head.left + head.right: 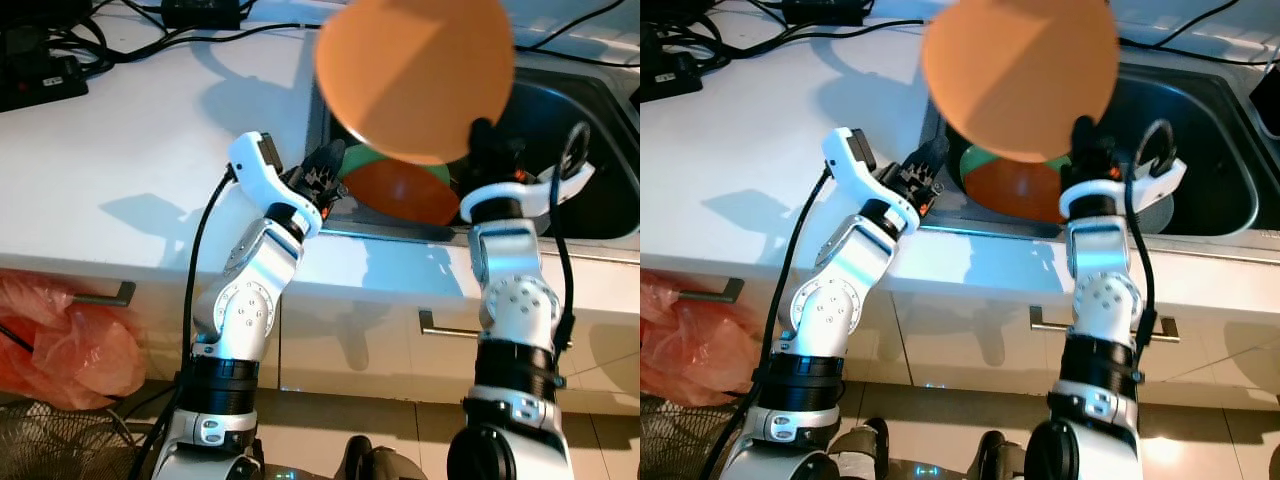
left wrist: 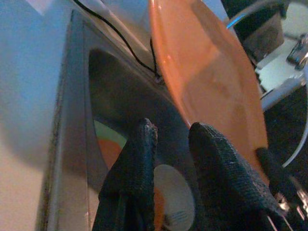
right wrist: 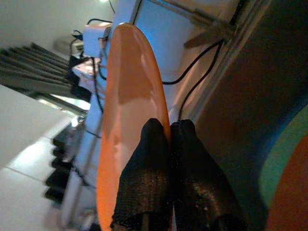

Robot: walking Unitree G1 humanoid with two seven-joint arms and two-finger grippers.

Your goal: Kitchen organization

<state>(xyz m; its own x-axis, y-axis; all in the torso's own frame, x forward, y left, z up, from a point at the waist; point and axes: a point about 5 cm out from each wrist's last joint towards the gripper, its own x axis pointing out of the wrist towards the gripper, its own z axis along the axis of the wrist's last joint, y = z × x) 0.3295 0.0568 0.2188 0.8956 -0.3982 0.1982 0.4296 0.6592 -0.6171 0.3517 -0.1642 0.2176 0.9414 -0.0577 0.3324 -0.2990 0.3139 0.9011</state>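
Round orange plastic plate (image 1: 415, 75) pinched by its rim in the closed right gripper (image 1: 482, 135), held high over the steel sink (image 1: 560, 100); could pivot or slip from so thin an edge hold and drop onto the orange and green plates (image 1: 405, 190) stacked below. Left gripper (image 2: 168, 159) slightly parted and empty at the sink's near-left corner, close enough to clip the swinging plate. White countertop (image 1: 150, 150) with black cables (image 1: 120, 40) behind, white drawers (image 1: 350, 345) beneath, red plastic bag (image 1: 60, 335) by the floor.

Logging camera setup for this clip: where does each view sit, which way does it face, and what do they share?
Left eye: head, looking down at the sink; both silver arms show.
Right eye: same scene; right gripper holds the orange plate up by its edge.
Left wrist: along the left gripper, open, into the sink.
Right wrist: along shut fingers pinching the plate's rim.
Shared: all show the orange plate; plates lie in the sink.
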